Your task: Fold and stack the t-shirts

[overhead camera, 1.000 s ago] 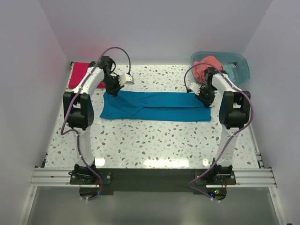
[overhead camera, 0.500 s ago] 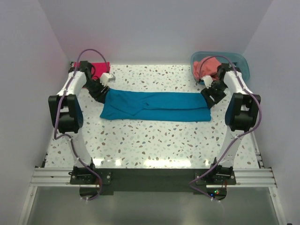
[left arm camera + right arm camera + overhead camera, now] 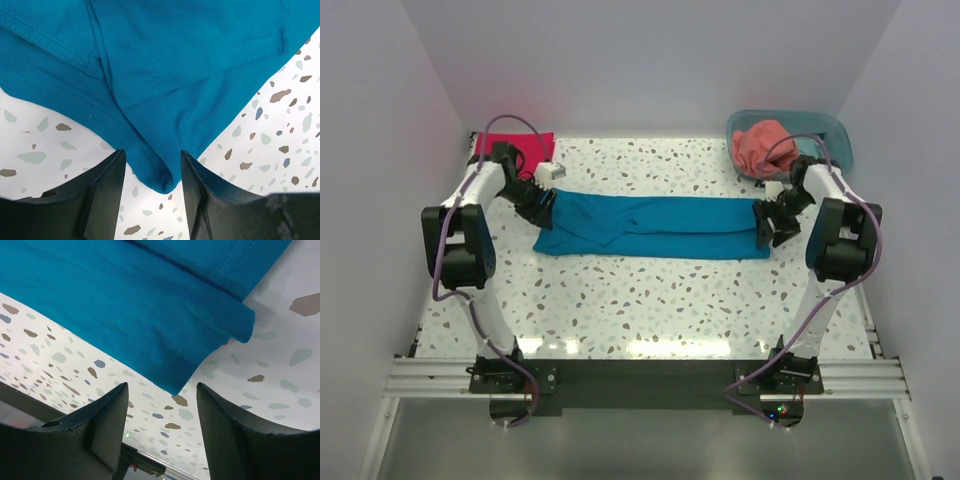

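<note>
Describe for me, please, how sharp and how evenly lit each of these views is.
Top external: even, soft light, everything sharp, with pale glare patches on the table by its near edge. Left wrist: the teal-blue t-shirt shows crisp stitching; the dark fingers lack detail. Right wrist: sharp hem, a soft shadow under the shirt's corner, fingers equally dark.

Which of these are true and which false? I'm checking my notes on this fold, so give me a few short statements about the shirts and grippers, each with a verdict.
1. The teal-blue t-shirt lies on the table as a long strip. True.
2. The left gripper is shut on the shirt's corner. False: its jaws stand open, with the corner lying loose between them.
3. The salmon-coral t-shirt sits in the teal tub. True.
4. The crimson t-shirt lies on top of the teal-blue one. False: it lies apart, at the far left corner.
5. The right gripper is open. True.
</note>
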You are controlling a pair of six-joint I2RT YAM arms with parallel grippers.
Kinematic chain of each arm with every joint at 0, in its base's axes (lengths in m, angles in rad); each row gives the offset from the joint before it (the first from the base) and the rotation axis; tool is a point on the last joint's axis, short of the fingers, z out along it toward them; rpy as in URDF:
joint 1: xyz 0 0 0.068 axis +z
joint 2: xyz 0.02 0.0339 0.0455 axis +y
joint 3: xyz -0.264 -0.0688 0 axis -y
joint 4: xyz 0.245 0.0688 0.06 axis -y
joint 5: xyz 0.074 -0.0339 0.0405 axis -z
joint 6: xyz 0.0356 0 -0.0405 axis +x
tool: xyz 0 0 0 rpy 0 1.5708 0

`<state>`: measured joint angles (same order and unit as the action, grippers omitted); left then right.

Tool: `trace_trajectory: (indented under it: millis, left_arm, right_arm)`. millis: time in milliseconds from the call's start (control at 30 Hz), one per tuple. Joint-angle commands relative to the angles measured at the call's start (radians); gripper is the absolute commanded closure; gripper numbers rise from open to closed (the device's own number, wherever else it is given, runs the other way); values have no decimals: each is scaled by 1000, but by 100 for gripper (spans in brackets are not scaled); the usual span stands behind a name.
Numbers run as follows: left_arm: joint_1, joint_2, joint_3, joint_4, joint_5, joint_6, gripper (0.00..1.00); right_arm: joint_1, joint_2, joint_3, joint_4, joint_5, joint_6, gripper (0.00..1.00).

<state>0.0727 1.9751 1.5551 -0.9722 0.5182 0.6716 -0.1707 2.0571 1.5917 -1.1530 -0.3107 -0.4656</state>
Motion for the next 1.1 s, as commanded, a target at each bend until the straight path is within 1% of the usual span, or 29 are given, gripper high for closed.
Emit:
trace_trajectory:
  millis: [0,200,400,533,733,767,800,833,867,900,933,1000,1033,1067]
  left_arm:
    - [1,22,-18,35,25,-27,47]
    - [-1,27,-58,35,25,-27,47]
    - [-1,30,-75,41,52,-35,47]
    - [-1,39,-75,40,62,-41,48]
    - [-1,37,-73,46,72,-47,55]
    - [1,42,-70,46,71,-47,62]
    - [-1,48,-69,43,72,-47,65]
    - [-1,51,-69,40,72,-46,69]
    - [1,51,-69,41,74,-47,77]
    - [-1,50,-69,43,75,-49,80]
    - [1,48,-67,44,75,-53,86]
    - [1,44,-63,41,78,-56,92]
    - [1,44,-61,40,82,-58,99]
    - [1,41,-61,38,83,-56,100]
  right_arm:
    - [2,11,-25,26,-36,54,40]
    - [2,20,-41,29,-31,59,43]
    - [2,35,-19,21,-54,71,53]
    - [0,44,-1,10,-60,74,53]
    - [2,40,14,10,-64,85,53]
    - [0,40,13,12,-64,85,54]
    - [0,41,14,10,-64,85,55]
    - [0,41,14,12,-62,87,59]
    - [2,40,11,13,-62,87,62]
    - [2,38,11,15,-59,88,67]
    - [2,37,11,15,-60,88,68]
    - [0,32,11,15,-61,88,72]
    - [2,31,10,16,-62,87,76]
    - [0,31,8,15,-62,85,81]
